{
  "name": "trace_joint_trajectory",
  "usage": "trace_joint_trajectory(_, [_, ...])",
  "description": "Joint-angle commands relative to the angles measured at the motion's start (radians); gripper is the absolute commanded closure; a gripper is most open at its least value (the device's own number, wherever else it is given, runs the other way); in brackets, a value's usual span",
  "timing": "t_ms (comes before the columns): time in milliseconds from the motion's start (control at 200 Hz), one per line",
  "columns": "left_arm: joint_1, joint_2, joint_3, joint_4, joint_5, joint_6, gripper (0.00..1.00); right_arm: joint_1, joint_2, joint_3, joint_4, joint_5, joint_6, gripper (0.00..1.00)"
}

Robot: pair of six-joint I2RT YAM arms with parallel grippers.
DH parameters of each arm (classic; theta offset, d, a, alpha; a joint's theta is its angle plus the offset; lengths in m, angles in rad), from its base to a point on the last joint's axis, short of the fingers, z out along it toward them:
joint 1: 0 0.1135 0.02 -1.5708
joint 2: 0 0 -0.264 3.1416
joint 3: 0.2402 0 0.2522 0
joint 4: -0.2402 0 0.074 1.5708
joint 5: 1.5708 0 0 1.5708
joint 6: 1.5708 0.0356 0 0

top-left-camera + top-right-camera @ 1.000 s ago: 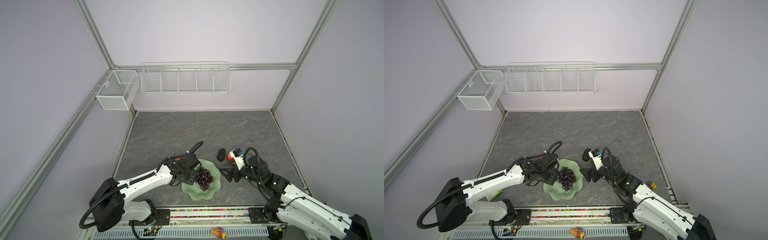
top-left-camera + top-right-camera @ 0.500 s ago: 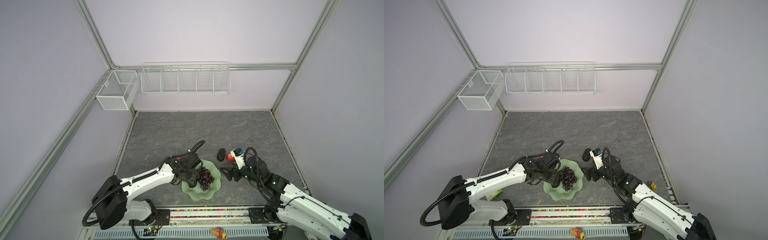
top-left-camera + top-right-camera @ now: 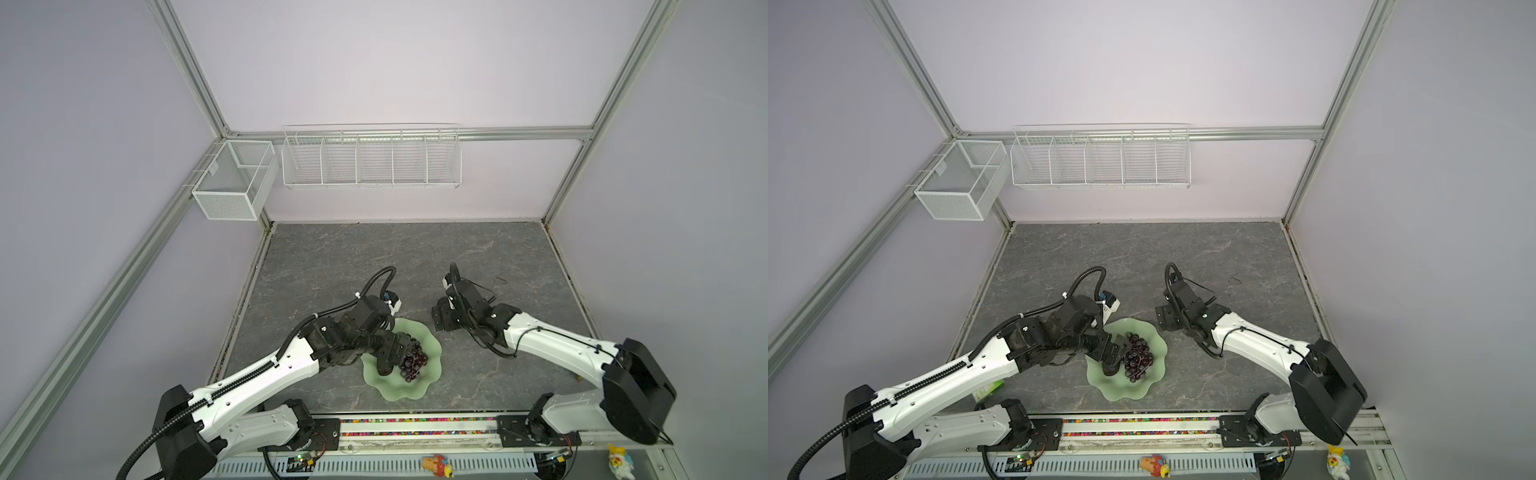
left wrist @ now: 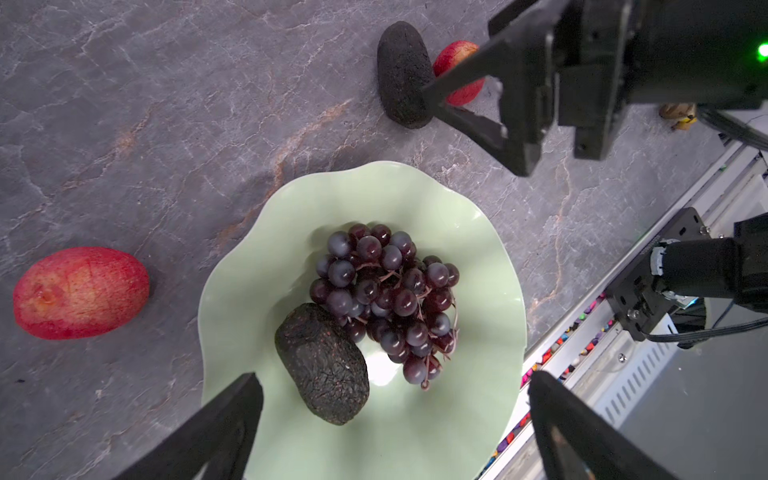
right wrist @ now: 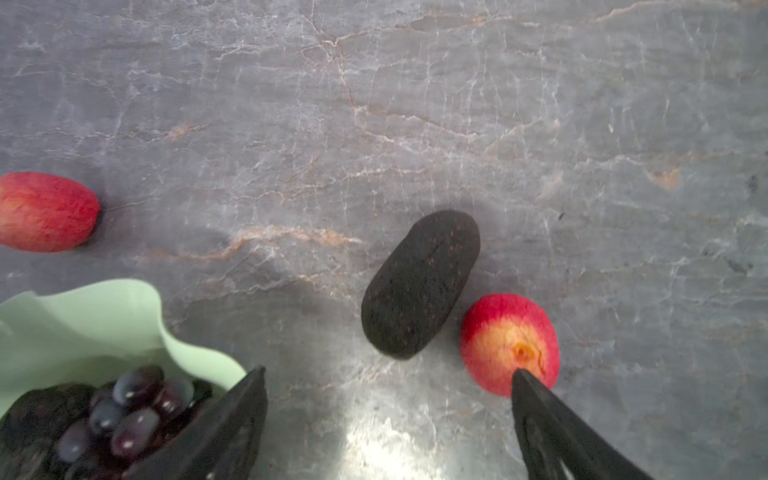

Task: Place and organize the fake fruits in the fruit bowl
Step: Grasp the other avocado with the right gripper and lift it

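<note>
mid-task, at the drop-off of one avocado (image 4: 324, 365): lying free in the fruit bowl (image 4: 478, 232), pressed against the grapes (image 4: 386, 299), clear of the left tool (image 4: 392, 376). left tool spread wide just over the bowl, holding nothing. right tool (image 5: 386, 370) also wide and empty, low over the tabletop (image 5: 415, 104), aimed at the second avocado (image 5: 419, 286) and the apple (image 5: 509, 343) just beside it. one fingertip (image 5: 536, 399) overlapping that apple in the wrist view, contact impossible to tell. other apple (image 4: 81, 293) alone on the tabletop, near the bowl but apart from its rim.

two of five fruits in, by the look of it. next, probably: lift the left tool clear and swing to the lone apple. for the right, centre over the second avocado, straddle its narrow width, close, then carry to a bare part of the bowl. worth care — avocado and apple almost touching, so easy to nudge one while closing on the other, and both round enough to roll.

against a second ago: left tool narrower then, at the bowl's edge; now sprung wide, further in over the dish. right tool then short of the avocado-and-apple pair, both plain in the top left view; now pushed forward over them, hiding both there. grapes nudged slightly right, bowl unmoved.
</note>
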Motion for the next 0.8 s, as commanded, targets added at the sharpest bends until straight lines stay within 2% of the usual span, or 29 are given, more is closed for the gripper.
trace_joint_trajectory(0, [-0.005, -0.029, -0.002, -0.019, 0.001, 0.022, 0.01, -0.003, 0.069, 0.082, -0.083, 0.077, 0.017, 0.12])
trace_joint_trajectory(210, [-0.005, -0.092, -0.007, 0.005, 0.036, 0.069, 0.01, -0.012, 0.196, 0.147, -0.093, 0.064, 0.025, 0.24])
trace_joint_trajectory(795, [-0.005, -0.148, -0.032, 0.052, 0.021, 0.098, 0.01, -0.030, 0.380, 0.231, -0.089, 0.031, 0.032, 0.37])
